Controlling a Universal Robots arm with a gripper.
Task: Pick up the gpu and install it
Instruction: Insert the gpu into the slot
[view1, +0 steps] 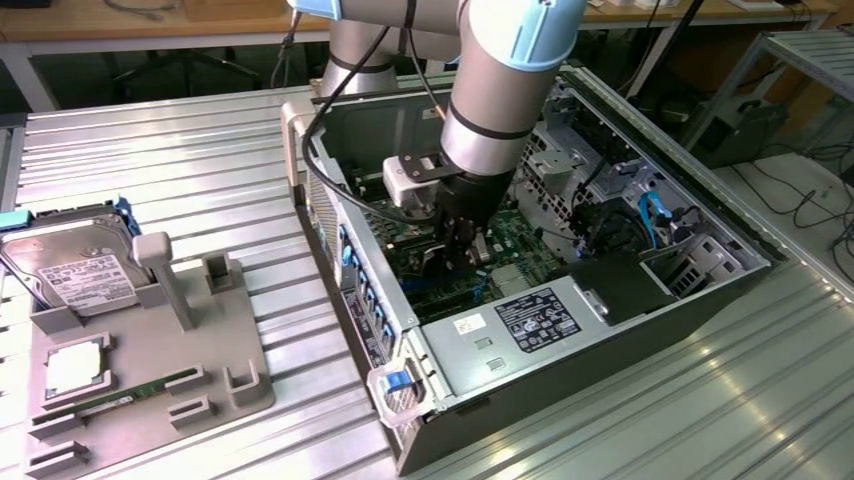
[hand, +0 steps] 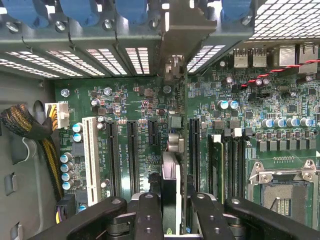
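The gripper is clamped on the gpu, held edge-on just above the motherboard inside the computer case. This looks like the install step. Seating likely needs the card lined up with a slot.

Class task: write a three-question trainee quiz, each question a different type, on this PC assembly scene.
1. True or false: the hand grips the gpu edge-on above the motherboard.
2. Where is the hand? A) over the grey tray B) inside the open case C) beside the table
3. Fill in: in the exterior view, the hard drive stands on the grey ____, at the exterior view's left.

Key: 1 true; 2 B; 3 tray
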